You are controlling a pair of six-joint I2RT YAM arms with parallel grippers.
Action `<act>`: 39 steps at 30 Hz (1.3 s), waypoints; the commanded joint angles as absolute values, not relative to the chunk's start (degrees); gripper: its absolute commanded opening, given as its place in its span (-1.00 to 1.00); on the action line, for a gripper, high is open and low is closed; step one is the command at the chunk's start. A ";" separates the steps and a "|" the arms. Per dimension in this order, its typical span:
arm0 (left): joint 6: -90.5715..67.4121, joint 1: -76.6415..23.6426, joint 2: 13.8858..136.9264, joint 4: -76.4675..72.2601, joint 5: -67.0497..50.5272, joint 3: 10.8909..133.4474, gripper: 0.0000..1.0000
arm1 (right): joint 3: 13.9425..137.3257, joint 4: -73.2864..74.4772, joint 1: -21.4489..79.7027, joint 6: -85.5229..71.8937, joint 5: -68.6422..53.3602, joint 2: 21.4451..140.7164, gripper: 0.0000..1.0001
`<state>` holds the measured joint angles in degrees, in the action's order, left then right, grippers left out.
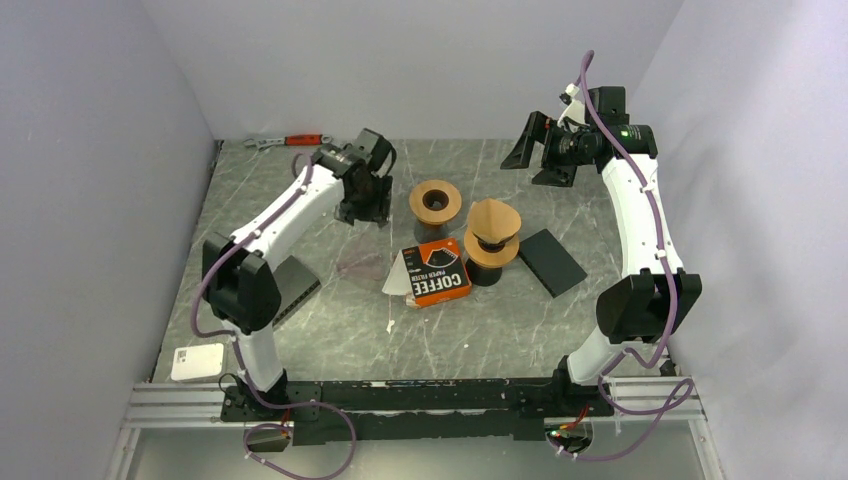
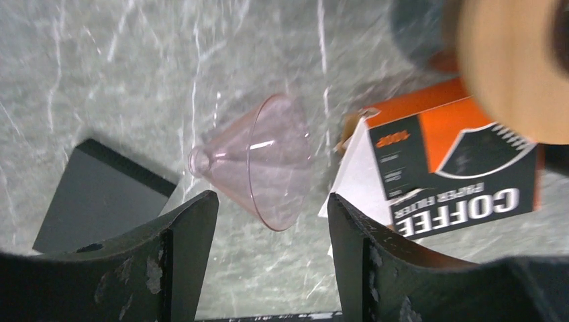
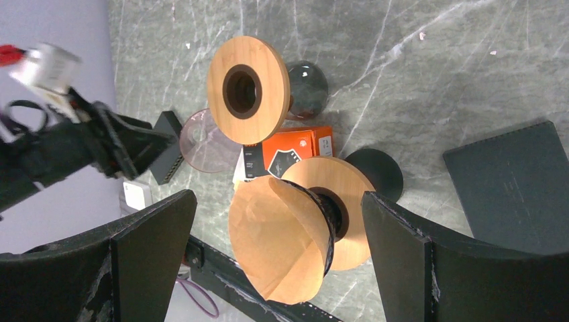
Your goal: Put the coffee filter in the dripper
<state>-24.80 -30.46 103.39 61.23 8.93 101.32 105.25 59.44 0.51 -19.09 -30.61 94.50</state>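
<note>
A brown paper coffee filter (image 1: 494, 217) sits opened as a cone in a black dripper on a wooden-collared stand (image 1: 490, 252) at the table's middle. In the right wrist view the filter (image 3: 282, 248) leans out of the dripper's rim over the wooden collar (image 3: 352, 221). My right gripper (image 1: 537, 165) is open and empty, raised above and behind the stand; it also shows in the right wrist view (image 3: 278, 201). My left gripper (image 1: 365, 208) is open and empty, and in the left wrist view (image 2: 272, 201) it hangs over a clear pink dripper cone (image 2: 262, 161) lying on its side.
An orange and black coffee filter box (image 1: 438, 271) lies in front of the stands, with its white flap sticking out beside it. A second wooden-collared stand (image 1: 435, 203) stands behind. Black pads (image 1: 552, 262) (image 1: 292, 283), a red-handled wrench (image 1: 290, 142), a white box (image 1: 197, 362).
</note>
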 commanded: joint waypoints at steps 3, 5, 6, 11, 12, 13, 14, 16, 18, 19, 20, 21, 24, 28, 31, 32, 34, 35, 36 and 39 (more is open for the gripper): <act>-25.04 -32.78 105.98 66.66 12.81 97.64 0.34 | 105.30 57.04 0.26 -19.52 -31.82 93.16 0.99; -24.23 -32.78 107.05 67.17 13.78 97.14 0.33 | 105.28 57.04 0.25 -19.51 -32.06 93.15 0.99; -23.68 -32.78 107.58 67.37 14.44 97.06 0.31 | 105.37 57.05 0.26 -19.45 -32.07 93.16 0.99; -21.36 -32.78 108.63 66.78 16.57 94.61 0.23 | 105.24 56.87 0.26 -19.55 -32.82 93.25 0.99; -21.30 -32.78 108.90 66.95 17.07 94.39 0.22 | 105.14 56.87 0.26 -19.52 -32.85 93.25 0.99; -21.16 -32.78 109.04 66.87 17.46 94.13 0.20 | 105.11 56.87 0.26 -19.51 -32.87 93.25 0.99; -20.89 -32.78 109.22 66.67 17.67 93.72 0.18 | 105.00 56.80 0.26 -19.51 -32.91 93.21 0.99; -20.62 -32.78 109.77 66.23 18.00 93.06 0.11 | 104.77 56.72 0.26 -19.59 -33.11 93.24 0.99; -20.40 -32.78 110.91 66.18 18.02 93.39 0.03 | 104.75 56.54 0.26 -19.69 -33.30 93.25 0.99; -20.35 -32.78 111.44 66.51 17.95 93.87 -0.03 | 104.81 56.52 0.26 -19.71 -33.35 93.30 0.99; -19.99 -32.78 112.09 66.77 17.88 94.41 -0.09 | 104.89 56.56 0.26 -19.65 -33.44 93.33 0.99; -19.68 -32.78 112.55 67.05 17.97 94.81 -0.17 | 105.00 56.60 0.26 -19.61 -33.37 93.34 0.99; -19.01 -32.78 113.11 68.08 19.18 95.31 -0.33 | 104.87 56.52 0.26 -19.59 -33.42 93.14 0.99; -19.31 -32.78 112.54 69.04 21.50 95.67 -0.45 | 104.21 56.30 0.26 -19.75 -33.48 92.92 0.99; -19.70 -32.78 111.63 69.33 22.54 95.99 -0.59 | 103.97 56.16 0.26 -19.86 -33.70 92.97 0.99; -19.66 -32.78 111.40 69.34 22.52 96.10 -0.64 | 104.09 56.16 0.26 -19.86 -33.71 92.97 0.99; -19.76 -32.70 111.04 69.34 22.33 96.36 -0.76 | 104.43 56.24 0.26 -19.79 -33.72 93.20 0.99; -19.82 -32.70 110.99 69.38 22.31 96.60 -0.82 | 104.61 56.36 0.26 -19.78 -33.67 93.29 0.99; -20.20 -32.70 110.88 69.61 22.55 96.94 -0.89 | 104.79 56.41 0.26 -19.71 -33.66 93.33 0.99; -21.62 -32.69 110.56 70.45 24.16 98.67 -1.00 | 105.05 56.43 0.26 -19.69 -33.28 93.28 0.99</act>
